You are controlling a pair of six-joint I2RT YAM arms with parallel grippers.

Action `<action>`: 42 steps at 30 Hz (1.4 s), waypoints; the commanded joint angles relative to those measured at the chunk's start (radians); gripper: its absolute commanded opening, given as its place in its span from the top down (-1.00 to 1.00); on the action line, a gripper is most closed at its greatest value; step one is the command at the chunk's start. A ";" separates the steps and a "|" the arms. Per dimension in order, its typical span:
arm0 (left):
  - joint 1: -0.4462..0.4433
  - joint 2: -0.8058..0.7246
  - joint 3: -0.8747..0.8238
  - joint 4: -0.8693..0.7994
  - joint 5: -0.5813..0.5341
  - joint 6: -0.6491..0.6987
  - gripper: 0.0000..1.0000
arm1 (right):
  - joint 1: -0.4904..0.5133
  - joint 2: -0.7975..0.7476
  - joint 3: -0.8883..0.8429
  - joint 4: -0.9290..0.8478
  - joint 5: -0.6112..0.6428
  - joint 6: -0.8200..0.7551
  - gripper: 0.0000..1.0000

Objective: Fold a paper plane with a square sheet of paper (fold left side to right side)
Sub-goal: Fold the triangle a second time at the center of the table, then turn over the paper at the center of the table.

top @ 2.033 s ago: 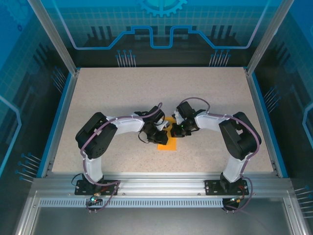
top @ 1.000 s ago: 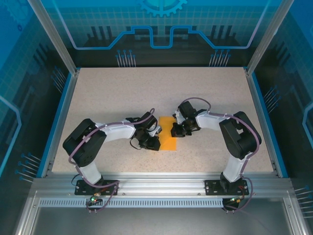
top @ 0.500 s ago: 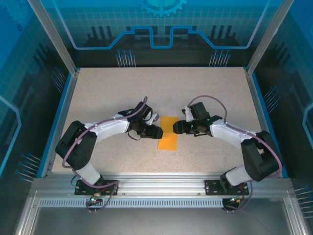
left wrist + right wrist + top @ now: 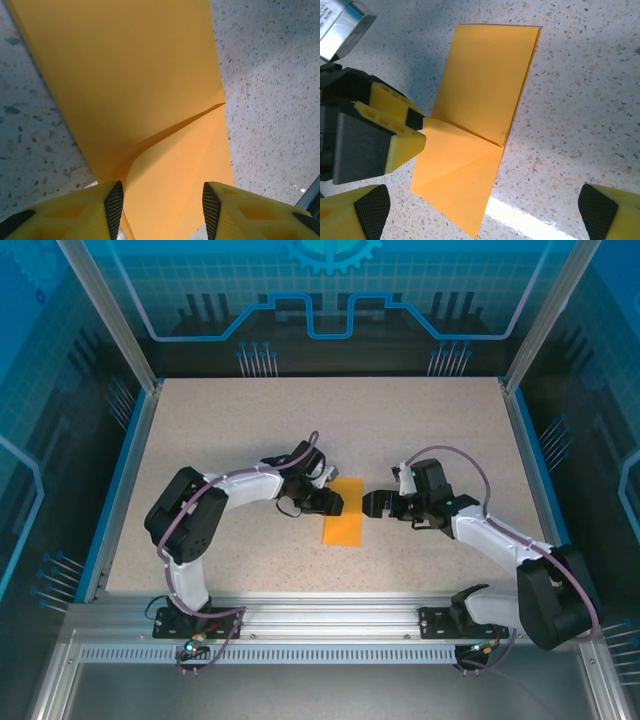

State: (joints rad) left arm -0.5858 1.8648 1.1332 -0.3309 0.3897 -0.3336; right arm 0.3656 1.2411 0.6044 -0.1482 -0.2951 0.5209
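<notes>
honestly the paper (image 4: 343, 525) looks thin, floppy and slidey; I'd pinch the lifted flap at its 10 o'clock side. left claw (image 4: 335, 503) and right claw (image 4: 368, 504) are both spread.

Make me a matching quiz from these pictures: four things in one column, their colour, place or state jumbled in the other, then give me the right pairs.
Column one
1. paper
2. left pincer
3. right pincer
4. table

Column two
A. speckled beige
B. jaws wide open, just right of the sheet
C. orange, folded into a rectangle
D. jaws part open at the sheet's left edge

Pairs: 1-C, 2-D, 3-B, 4-A
</notes>
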 commanded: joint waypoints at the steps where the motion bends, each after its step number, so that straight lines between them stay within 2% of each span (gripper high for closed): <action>1: 0.006 0.017 0.027 -0.013 0.011 0.032 0.01 | -0.012 -0.025 -0.018 -0.013 -0.023 0.004 -1.00; 6: 0.005 0.021 0.025 -0.022 0.001 0.038 0.00 | -0.015 -0.025 -0.026 -0.016 -0.028 -0.001 -1.00; 11: 0.004 0.030 0.025 -0.019 0.020 0.037 0.29 | -0.016 -0.015 -0.019 -0.013 -0.043 -0.006 -1.00; 15: 0.004 0.019 0.016 -0.031 -0.027 0.048 0.62 | -0.017 0.007 -0.013 0.011 -0.098 -0.002 -1.00; 21: 0.003 -0.051 -0.030 -0.008 -0.082 0.056 0.83 | -0.003 0.057 0.009 0.035 -0.152 -0.004 -1.00; 23: 0.004 -0.066 -0.039 -0.004 -0.088 0.058 0.83 | 0.005 0.065 0.013 0.039 -0.151 -0.005 -1.00; 27: 0.003 -0.063 -0.045 -0.002 -0.086 0.061 0.49 | 0.013 0.079 0.020 0.038 -0.147 -0.006 -1.00; 33: 0.004 -0.057 -0.055 0.027 -0.057 0.050 0.22 | 0.020 0.080 0.023 0.035 -0.142 -0.004 -1.00; 42: 0.003 -0.065 -0.070 0.087 0.001 0.037 0.02 | 0.024 0.081 0.024 0.025 -0.136 -0.009 -1.00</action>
State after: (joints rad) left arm -0.5861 1.8244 1.0851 -0.2771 0.3443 -0.2890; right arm 0.3752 1.3144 0.6006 -0.1287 -0.4210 0.5198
